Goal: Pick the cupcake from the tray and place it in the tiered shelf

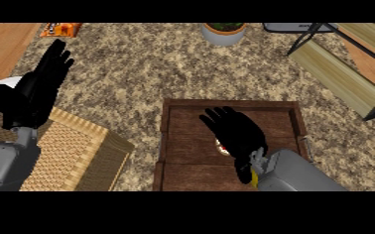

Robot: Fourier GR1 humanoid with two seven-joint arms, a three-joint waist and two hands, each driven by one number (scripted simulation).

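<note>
Head view, steep look down on a speckled beige granite counter top [147, 74]. A dark brown wooden tray with raised rim [170, 129] sits low centre. The right hand [236, 131], black on a grey forearm, is over the tray's middle, fingers spread and fairly straight, pointing up-left, not curled round anything. The cupcake [222, 147] is in the tray, mostly hidden under that hand's palm; only a small pale and reddish sliver shows at the palm's left edge. Cannot tell whether the hand touches the cupcake or is just above it.

The left hand [40, 91], also black, shows at the left edge, fingers straight and together, pointing up, holding nothing, resting. Below it, a woven tan wicker basket [81, 153] sits at lower left, just left of the tray, not touching it.

The tiered shelf with light wooden planks and a black metal frame [333, 69] stands at the upper right corner, well apart from the tray and the right hand. A grey round pot with a green plant [223, 33] stands at the top centre, near the shelf's frame. An orange flat packet [61, 29] lies at the top left on the counter's edge. A brown wooden surface strip [15, 44] runs along the far left.
</note>
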